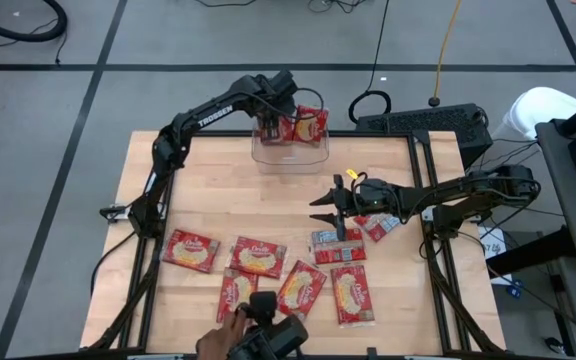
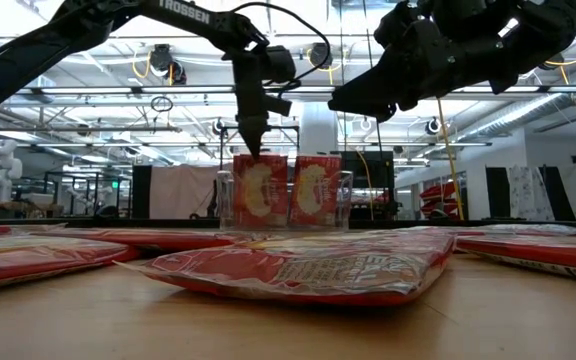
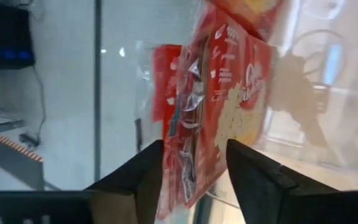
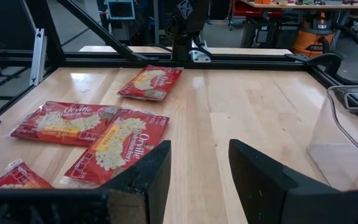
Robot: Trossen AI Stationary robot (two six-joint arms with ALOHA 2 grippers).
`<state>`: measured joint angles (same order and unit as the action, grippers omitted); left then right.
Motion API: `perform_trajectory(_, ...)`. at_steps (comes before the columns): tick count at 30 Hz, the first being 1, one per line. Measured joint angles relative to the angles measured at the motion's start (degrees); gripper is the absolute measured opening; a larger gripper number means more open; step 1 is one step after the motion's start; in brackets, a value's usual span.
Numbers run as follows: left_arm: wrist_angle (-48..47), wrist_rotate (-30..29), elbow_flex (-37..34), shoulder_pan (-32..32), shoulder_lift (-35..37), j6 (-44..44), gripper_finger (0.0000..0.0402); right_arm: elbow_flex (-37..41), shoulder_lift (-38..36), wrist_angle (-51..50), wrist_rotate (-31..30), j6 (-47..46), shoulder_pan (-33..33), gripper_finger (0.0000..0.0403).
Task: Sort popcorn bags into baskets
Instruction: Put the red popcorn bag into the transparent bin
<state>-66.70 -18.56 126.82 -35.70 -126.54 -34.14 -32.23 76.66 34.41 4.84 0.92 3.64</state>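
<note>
Red popcorn bag (image 3: 210,106) stands between the left tool's (image 3: 194,171) parted fingers.

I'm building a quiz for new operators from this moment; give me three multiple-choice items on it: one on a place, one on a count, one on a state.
1. Where is the left gripper?
A. over the clear bin at the table's far edge
B. over the loose packets
C. off the table

2. How many popcorn bags stand upright in the bin?
A. none
B. two
C. five

3. How are the right gripper's fingers?
A. clamped on a packet
B. apart and empty
C. out of sight

Answers: 1 A, the high view puts it above the bin; 2 B, the low view shows two standing side by side; 3 B, its wrist view shows bare table between the fingers.
</note>
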Motion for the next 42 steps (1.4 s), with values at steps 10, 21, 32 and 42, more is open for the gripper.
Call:
perform_trajectory(10, -1.5, -5.19, 0.0, 0.49, 2.28, 2.83, 0.0206, 0.0, 0.0, 0.0, -0.07, -0.04, 0.0, 0.0153)
perform_trajectory(21, -4.14, 14.0, 0.0, 1.19, 10.3, 13.64, 0.0144, 0.0, 0.0, -0.63, -6.38, -0.67, 0.06, 0.0153)
perform_trajectory(32, 0.31, 20.62, -1.62, 11.81, 11.38, 19.73, 0.0101, 0.0, -0.17, -4.64, -6.29, -2.83, 0.0, 0.0153)
perform_trajectory(42, 27.1, 17.29, -28.07, 23.9, 24.14, 26.87, 0.0093, 0.02, -6.24, -19.32, -6.27, -7.34, -3.1, 0.0153)
